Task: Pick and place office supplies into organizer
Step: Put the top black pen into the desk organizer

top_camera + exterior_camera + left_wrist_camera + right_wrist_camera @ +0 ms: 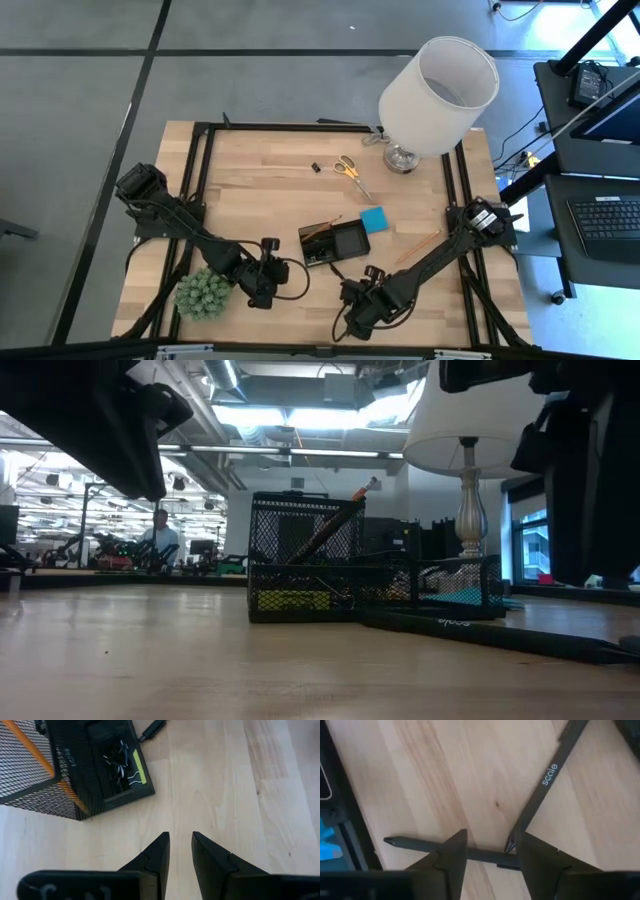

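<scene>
Pens lie under the right gripper (490, 851), two of them on the bare tabletop (260, 160): one black pen (427, 847) runs crosswise between the parted fingers (451, 857), its tip clear to one side, and a second pen (552, 775) printed "scale" slants away from the same spot; the jaws stand a moderate way apart around the first pen, and whether the pads touch it I cannot tell; from above this gripper (357, 300) sits near the front edge, just in front of the organizer (335, 243).

Organizer: a black mesh tray near the middle of the tabletop, with an orange pencil (338, 520) leaning upright in its tall cup and small black clips (120, 765) beside a yellow strip in a low compartment; a blue pad (373, 219) touches its far right corner; another orange pencil (418, 245) lies to the right, near the right arm; yellow scissors (350, 172) and a black clip (316, 167) lie farther back, near the lamp (437, 92).

Left gripper (180, 852) hovers over bare wood just left of the organizer, fingers a narrow gap apart, holding nothing; a green plant ball (203, 293) sits at the front left corner beside that arm.
</scene>
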Available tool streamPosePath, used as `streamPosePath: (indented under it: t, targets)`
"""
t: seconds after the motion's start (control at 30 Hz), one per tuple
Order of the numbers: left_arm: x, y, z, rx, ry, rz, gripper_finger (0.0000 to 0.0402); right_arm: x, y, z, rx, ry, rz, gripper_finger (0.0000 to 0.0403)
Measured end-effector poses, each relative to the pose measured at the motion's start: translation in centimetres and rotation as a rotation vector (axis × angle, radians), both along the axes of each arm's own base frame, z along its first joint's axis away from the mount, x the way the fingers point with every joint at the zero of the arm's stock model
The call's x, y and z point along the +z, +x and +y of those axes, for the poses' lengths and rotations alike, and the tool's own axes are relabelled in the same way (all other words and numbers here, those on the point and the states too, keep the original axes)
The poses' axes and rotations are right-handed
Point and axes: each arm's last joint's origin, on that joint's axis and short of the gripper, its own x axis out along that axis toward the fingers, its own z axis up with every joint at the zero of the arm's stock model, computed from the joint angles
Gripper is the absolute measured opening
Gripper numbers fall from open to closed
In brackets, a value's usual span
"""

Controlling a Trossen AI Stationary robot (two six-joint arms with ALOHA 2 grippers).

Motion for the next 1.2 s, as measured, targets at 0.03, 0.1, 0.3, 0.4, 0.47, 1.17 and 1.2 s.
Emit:
streamPosePath:
  t: [0.03, 0.1, 0.3, 0.4, 0.47, 1.17, 1.2]
  targets:
    - [0.0, 0.0, 0.0, -0.002, -0.004, 0.003, 0.0075, 0.0, 0.0, 0.0, -0.011, 0.004, 0.0, 0.0169]
    - [0.0, 0.0, 0.0, -0.004, -0.007, 0.005, 0.0075, -0.1, 0.0, 0.0, -0.052, 0.015, 0.004, 0.017]
    - [0.0, 0.0, 0.0, -0.004, -0.007, 0.005, 0.0075, -1.7, 0.2, 0.1, -0.062, -0.009, 0.037, 0.0152]
    - [0.0, 0.0, 0.0, -0.006, -0.01, 0.007, 0.0075, -2.3, 0.3, 0.1, -0.062, -0.022, 0.05, 0.014]
    - [0.0, 0.0, 0.0, -0.007, -0.012, 0.009, 0.0075, -2.4, 0.3, 0.0, -0.065, -0.026, 0.051, 0.0132]
    - [0.0, 0.0, 0.0, -0.007, -0.012, 0.009, 0.0075, -1.8, 0.8, -0.1, -0.008, -0.031, 0.077, 0.0102]
    - [0.0, 0.0, 0.0, -0.007, -0.012, 0.009, 0.0075, -1.8, 0.8, -0.1, -0.008, -0.034, 0.08, 0.0102]
